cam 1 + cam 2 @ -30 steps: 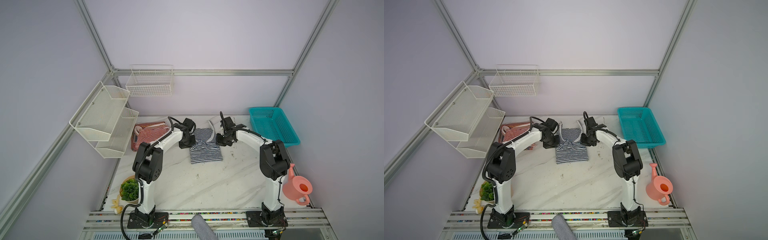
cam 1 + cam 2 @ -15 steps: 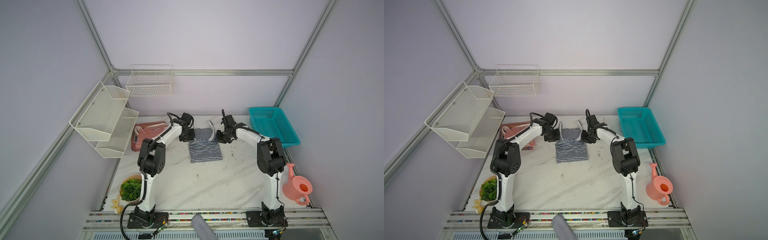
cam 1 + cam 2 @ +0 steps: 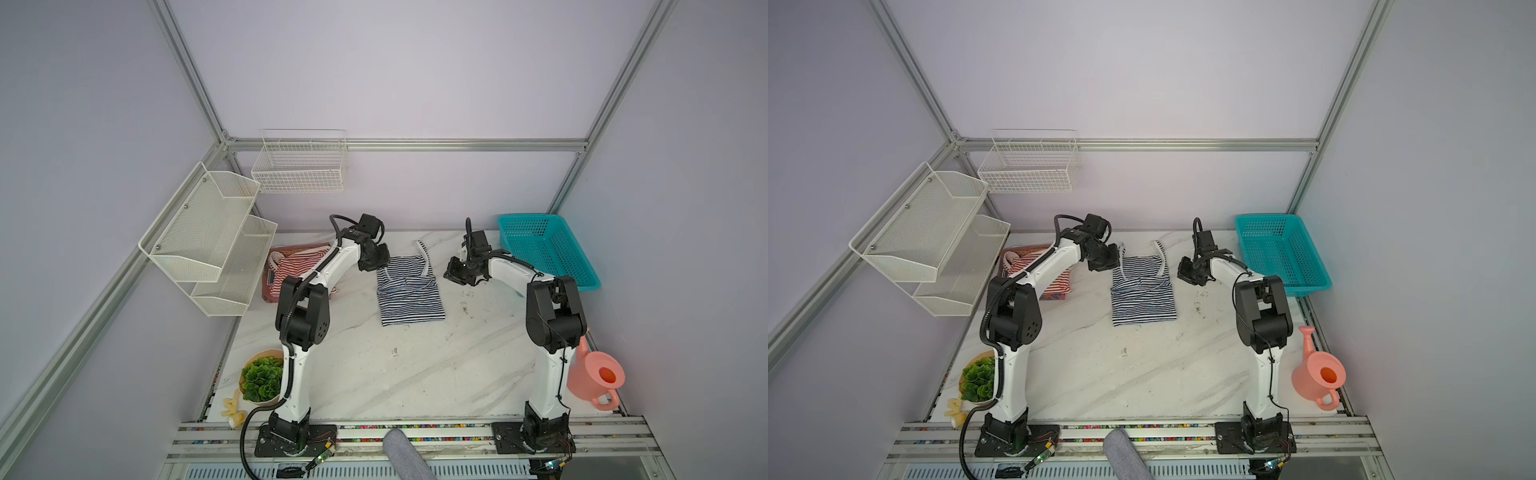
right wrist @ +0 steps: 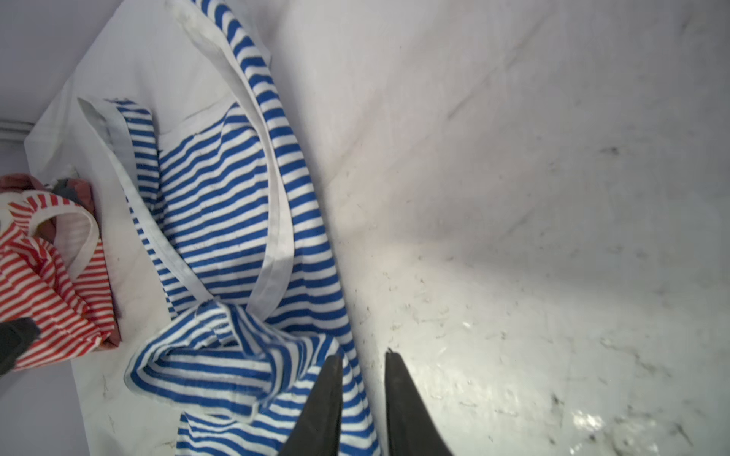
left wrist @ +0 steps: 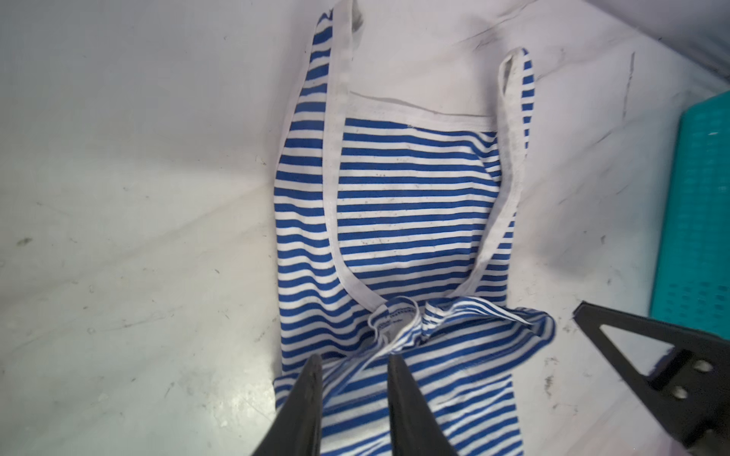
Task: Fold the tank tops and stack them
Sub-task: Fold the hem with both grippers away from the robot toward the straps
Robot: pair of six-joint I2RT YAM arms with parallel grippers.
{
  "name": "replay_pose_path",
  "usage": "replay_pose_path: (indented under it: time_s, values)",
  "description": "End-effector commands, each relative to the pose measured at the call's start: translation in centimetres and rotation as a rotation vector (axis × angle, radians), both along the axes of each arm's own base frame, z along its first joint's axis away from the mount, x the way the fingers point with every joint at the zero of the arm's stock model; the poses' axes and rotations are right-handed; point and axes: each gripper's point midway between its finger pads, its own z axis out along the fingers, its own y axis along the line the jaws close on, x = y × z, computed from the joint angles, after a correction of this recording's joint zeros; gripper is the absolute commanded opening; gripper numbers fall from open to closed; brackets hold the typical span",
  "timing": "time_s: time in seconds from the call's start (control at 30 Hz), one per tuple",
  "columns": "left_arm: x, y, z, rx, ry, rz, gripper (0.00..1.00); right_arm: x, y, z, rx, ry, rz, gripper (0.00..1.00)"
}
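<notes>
Navy-and-white striped cloth tank top [image 3: 409, 291] is lying on the white marble desk [image 3: 415, 374] between the tools, long axis running from far straps to near hem. Left tool [image 5: 355, 379] is hovering over its edge, nearer; right tool [image 4: 361, 375] is hanging beside it over bare desk. Both are standing slightly parted, empty.

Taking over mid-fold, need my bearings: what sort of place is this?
Likely a robot lab test cell, not a home: bare aluminium frame, arms bolted to a rail, staged props like the teal basket and watering can.
</notes>
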Motion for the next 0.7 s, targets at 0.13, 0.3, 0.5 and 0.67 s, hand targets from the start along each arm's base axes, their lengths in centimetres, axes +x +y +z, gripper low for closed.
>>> replay_pose_path:
  time_s: [0.13,0.3,0.5,0.67]
  values:
    - [-7.7,-1.3,1.5,-0.001,0.022,-0.096,0.16,-4.5,5.1,2.1,0.034,-0.045,0.116,0.07]
    - [-10.5,-2.7,-2.2,-0.005,0.109,-0.136,0.08,-5.7,7.2,0.8,0.058,-0.021,0.160,0.05]
    - [-9.6,-4.3,-4.5,-0.013,0.151,-0.175,0.07,-4.3,8.9,-0.6,0.084,-0.009,0.186,0.05]
    - [-7.5,-5.1,-5.3,0.001,0.149,-0.188,0.11,-2.5,9.8,-1.4,0.092,-0.008,0.189,0.05]
